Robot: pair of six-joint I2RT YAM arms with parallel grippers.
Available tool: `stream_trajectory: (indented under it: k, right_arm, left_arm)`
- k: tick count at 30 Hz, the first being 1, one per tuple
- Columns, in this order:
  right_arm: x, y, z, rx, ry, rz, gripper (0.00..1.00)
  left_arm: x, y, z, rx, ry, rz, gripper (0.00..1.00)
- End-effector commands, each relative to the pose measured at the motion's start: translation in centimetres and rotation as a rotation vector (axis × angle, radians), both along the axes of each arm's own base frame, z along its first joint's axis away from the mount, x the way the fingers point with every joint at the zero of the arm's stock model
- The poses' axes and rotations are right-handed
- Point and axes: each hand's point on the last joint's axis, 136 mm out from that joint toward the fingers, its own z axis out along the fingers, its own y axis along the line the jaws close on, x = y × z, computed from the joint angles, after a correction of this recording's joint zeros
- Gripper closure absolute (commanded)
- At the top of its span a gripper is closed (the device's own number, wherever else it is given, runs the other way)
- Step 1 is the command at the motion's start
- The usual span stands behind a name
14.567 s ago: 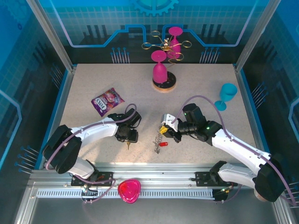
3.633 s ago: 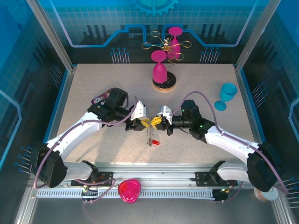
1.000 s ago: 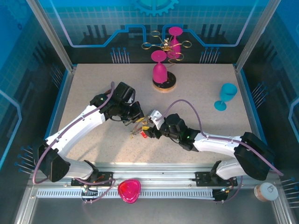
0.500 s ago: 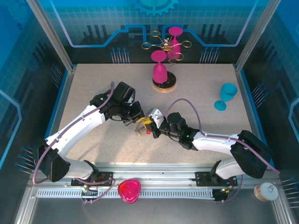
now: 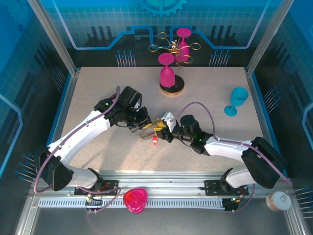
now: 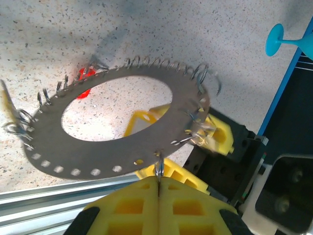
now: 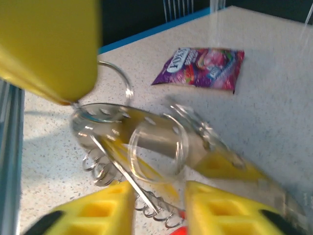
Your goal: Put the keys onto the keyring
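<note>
- L pincer (image 6: 159, 191) clamped on a wire loop of the keyring (image 6: 112, 164), mid-desk (image 5: 98, 93).
- R pincer (image 7: 159, 208) narrowly parted at keyring's edge beside L pincer.
- Red key (image 5: 155, 142) just below keyring.

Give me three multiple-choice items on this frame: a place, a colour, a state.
1. The teal plastic goblet stands A) near the right edge of the table B) near its left edge C) between the arm bases
2. The upturned goblet on the round dark coaster is A) teal B) yellow C) pink
3. The flat grey metal ring is A) lying untouched B) clamped by the jaws of the left gripper C) hung on a rack
Answers: A, it stands far right; C, its bowl is pink; B, yellow fingers close on its rim.
</note>
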Motion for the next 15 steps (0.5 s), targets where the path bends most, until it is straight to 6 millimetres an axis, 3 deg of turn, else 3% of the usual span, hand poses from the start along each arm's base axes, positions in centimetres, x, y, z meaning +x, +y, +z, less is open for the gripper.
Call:
stream_trajectory:
  k: [1,8,15]
  right_arm:
    - [-0.4,-0.4,0.5,0.007,0.023,0.017,0.55]
    - [-1.4,-2.5,0.7,-0.073,-0.069,0.006,0.53]
    - [-1.8,-1.3,3.9,-0.098,-0.392,0.026,0.62]
  left_arm:
    - [-0.5,-0.3,1.5,-0.034,-0.009,-0.020,1.00]
    - [-0.6,-0.4,0.7,-0.036,0.035,0.009,1.00]
    - [-0.9,-1.1,-0.4,-0.091,0.131,0.078,1.00]
